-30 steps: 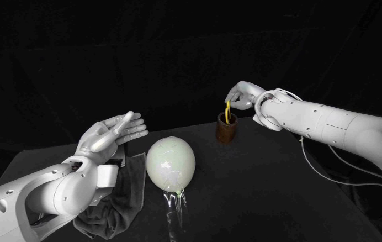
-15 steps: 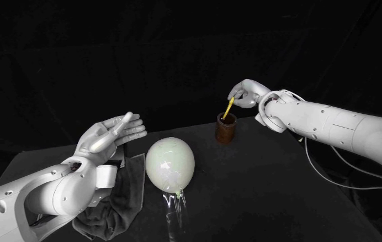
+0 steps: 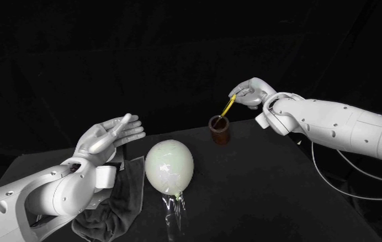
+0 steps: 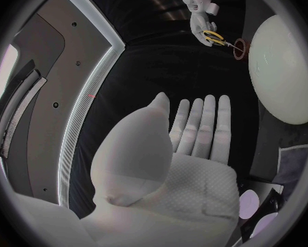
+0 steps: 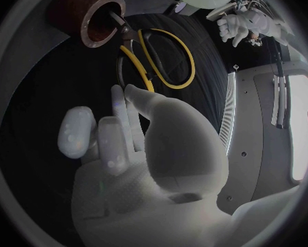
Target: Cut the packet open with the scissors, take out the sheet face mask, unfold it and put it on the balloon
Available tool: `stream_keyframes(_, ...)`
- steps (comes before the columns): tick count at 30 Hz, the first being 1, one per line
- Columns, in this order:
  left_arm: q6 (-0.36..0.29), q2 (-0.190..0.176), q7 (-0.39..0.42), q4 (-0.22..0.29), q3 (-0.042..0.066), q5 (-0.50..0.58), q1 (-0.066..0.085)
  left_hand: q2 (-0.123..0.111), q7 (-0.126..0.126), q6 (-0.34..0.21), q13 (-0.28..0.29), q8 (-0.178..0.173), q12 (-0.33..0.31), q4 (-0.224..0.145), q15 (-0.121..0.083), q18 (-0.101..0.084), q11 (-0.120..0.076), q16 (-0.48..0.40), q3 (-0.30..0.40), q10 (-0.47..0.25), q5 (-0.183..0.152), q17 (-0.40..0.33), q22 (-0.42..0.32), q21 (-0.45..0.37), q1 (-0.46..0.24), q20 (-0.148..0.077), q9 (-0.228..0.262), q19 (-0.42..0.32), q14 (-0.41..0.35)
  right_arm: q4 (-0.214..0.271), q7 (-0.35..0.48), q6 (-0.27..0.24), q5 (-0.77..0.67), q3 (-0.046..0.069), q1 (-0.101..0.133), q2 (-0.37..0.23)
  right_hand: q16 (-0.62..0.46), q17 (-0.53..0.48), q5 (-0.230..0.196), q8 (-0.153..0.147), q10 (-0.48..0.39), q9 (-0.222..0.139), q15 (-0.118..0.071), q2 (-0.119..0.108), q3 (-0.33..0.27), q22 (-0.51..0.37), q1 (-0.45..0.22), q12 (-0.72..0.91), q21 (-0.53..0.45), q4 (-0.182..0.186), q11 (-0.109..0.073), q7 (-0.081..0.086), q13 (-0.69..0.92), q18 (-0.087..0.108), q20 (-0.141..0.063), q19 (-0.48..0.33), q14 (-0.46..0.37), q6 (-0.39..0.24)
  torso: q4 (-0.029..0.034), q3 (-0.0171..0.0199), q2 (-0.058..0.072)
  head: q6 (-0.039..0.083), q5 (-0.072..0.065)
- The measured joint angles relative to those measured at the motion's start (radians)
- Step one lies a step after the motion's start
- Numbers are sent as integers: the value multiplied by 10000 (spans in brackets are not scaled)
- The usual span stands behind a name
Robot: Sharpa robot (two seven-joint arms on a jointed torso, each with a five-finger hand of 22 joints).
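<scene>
Head view: my right hand pinches the scissors, blade tips at the cup mouth; I'd lift straight up so it doesn't tip. Left hand flat, holding nothing, near the balloon.

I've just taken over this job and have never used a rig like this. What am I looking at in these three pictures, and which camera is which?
This is a robot with two white arms, each ending in a white hand, at a black table. The square picture looks down from its head; each round one comes from a camera behind a wrist. On the table are a pale balloon, a brown cup and a dark cloth under the left arm. The right hand holds yellow-handled scissors by the handles, blades pointing into the cup. The left hand is raised palm up beside the balloon, fingers straight, holding nothing.
</scene>
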Motion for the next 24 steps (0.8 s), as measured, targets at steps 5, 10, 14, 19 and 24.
stream_keyframes(5,117,66,17,-188,-1,-8,-4,-103,2,-2,0,-79,-130,32,23,69,23,-77,-146,-24,0,-16,-50,-12,-17,0,-29,0,-23,726,-134,79,863,18,243,-365,-2,-3,2,73,2,204,1,0,29,-15,0,63,-1,-26,-1,18,7,-1,0,0,0,-24,7,-30,-86,16,-23)
stream_keyframes(10,413,134,90,-313,-2,-135,-7,-339,-1,-77,1,-174,-293,-15,128,69,71,-264,-430,-72,0,-38,-201,-233,-94,72,-55,-186,-128,1217,-296,160,1736,30,488,-657,-17,-30,3,77,3,215,1,-1,87,-66,0,64,-1,-30,-2,7,-5,-6,-35,-36,-1,-40,22,-65,-179,45,-3)
stream_keyframes(14,624,202,137,-475,-1,-244,-8,-364,0,-77,1,-194,-346,-31,200,67,108,-420,-501,-108,0,-75,-263,-333,-69,69,-67,-329,-314,1486,-431,204,2462,36,649,-720,-18,-53,3,115,3,233,2,-2,87,-87,-1,64,-8,-31,-2,6,-8,-8,-35,-36,-1,-45,40,-85,-257,103,30)
stream_keyframes(19,744,275,158,-634,-1,-281,-8,-402,-1,-76,1,-230,-349,-42,198,65,107,-459,-513,-108,0,-85,-274,-387,-31,68,-67,-360,-343,1480,-525,198,2949,37,729,-633,-18,-54,2,115,36,282,2,-16,112,-74,-14,63,-9,-55,27,-4,-6,-11,-35,-37,-1,-64,70,-110,-318,118,32)
stream_keyframes(24,808,303,165,-762,1,-295,-8,-327,-1,-76,1,-230,-349,-42,232,62,107,-499,-513,-108,0,-85,-287,-387,43,68,-67,-360,-377,1456,-562,141,3245,37,757,-395,-18,-38,-8,152,73,293,2,-42,126,-25,-40,60,-9,-70,-2,-2,12,-13,-35,-37,-1,-70,111,-124,-342,134,39)
